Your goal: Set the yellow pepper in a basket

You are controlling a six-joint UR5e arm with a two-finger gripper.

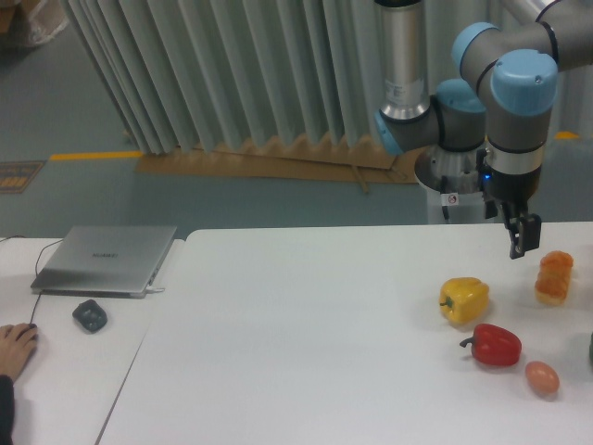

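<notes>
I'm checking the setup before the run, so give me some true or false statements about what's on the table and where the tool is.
1. The yellow pepper lies on the white table. True.
2. The tool grips the yellow pepper. False: it hangs above the table, apart from it, holding nothing.
3. The red pepper lies nearer the camera than the yellow one. True.
4. The laptop is open. False: its lid is shut.
5. The orange lumpy item sits left of the yellow pepper. False: right of it.

1 yellow pepper [464, 299], 1 red pepper [493, 345], 1 orange lumpy item [554, 276], 1 laptop [107, 260], 1 mouse [90, 316]
</notes>
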